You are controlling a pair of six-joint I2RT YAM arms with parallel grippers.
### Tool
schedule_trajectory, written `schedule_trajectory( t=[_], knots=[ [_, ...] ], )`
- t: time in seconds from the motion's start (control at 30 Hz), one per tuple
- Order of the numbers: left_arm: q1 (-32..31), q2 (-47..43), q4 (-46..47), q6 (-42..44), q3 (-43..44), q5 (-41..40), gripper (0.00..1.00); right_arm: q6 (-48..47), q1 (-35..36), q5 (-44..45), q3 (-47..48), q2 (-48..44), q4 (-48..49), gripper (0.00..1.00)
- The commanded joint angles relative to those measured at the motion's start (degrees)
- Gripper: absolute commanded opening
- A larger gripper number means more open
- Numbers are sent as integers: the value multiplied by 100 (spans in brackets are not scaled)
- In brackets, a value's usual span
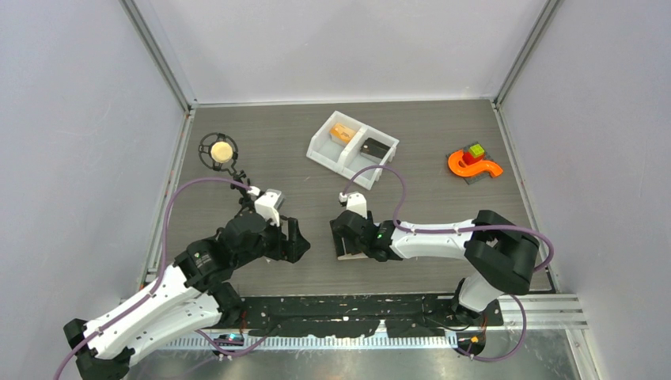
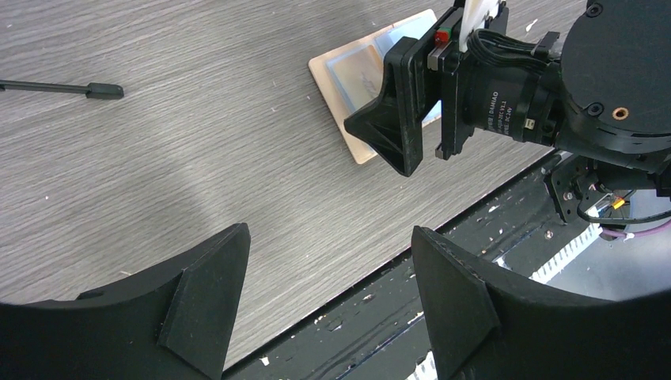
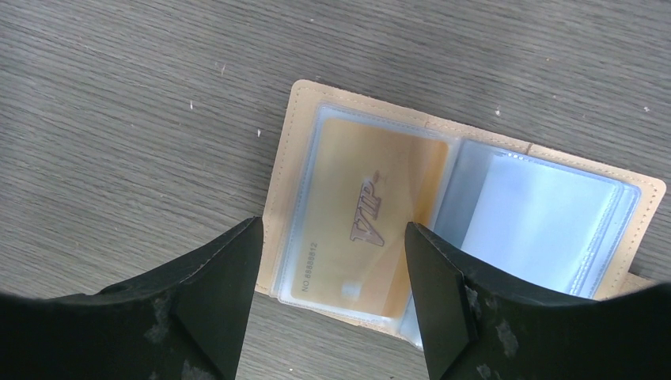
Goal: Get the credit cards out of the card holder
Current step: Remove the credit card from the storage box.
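While the card holder (image 3: pixel 283 162) lies opened flat on the table (image 1: pixel 443 198), your right gripper (image 3: pixel 332 231) hangs directly over it with its fingers spread apart and nothing between them. From the right wrist camera you see one finger at the holder's outer left edge and the other over the fold in the middle, so the two frame the left page. That page has a clear sleeve with a gold card (image 3: pixel 368 218) inside it, marked "VIP". The sleeve on the right page (image 3: pixel 546 229) shows pale blue. You cannot tell from these views whether the fingertips touch the holder or hover just above it.

In the top view the holder sits in the near middle of the table, almost wholly covered by the right gripper, with only a tan sliver showing at its near left corner.

Your left gripper (image 2: pixel 328 265) is released too, jaws wide, over bare wood just left of the holder. Its camera looks across at the right gripper's fingers (image 2: pixel 392 119) above the holder's tan border.

Farther back, a white bin (image 1: pixel 320 150) holds an orange-tan item (image 1: pixel 342 133) in one compartment and a dark item (image 1: pixel 373 147) in the other. An orange curved piece (image 1: pixel 473 166) sits at the far right, and a black ring stand (image 1: pixel 207 155) carrying a pale ball (image 1: pixel 221 150) sits at the far left.
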Motion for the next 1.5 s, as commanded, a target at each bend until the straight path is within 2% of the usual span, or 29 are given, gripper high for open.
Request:
schedule_trajectory(
  t=[0.0, 0.27, 1.07, 1.47],
  knots=[
    [-19, 33, 50, 5, 3, -78, 77, -36, 16, 164, 142, -364, -86, 73],
    [-19, 48, 42, -5, 8, -57, 77, -72, 16, 402, 80, -682, -222, 72],
    [-19, 92, 71, 3, 15, -35, 77, 4, 16, 295, 73, 138, -167, 71],
    [-19, 134, 92, -12, 17, -18, 77, 7, 16, 171, 92, 159, -128, 73]
  ],
)
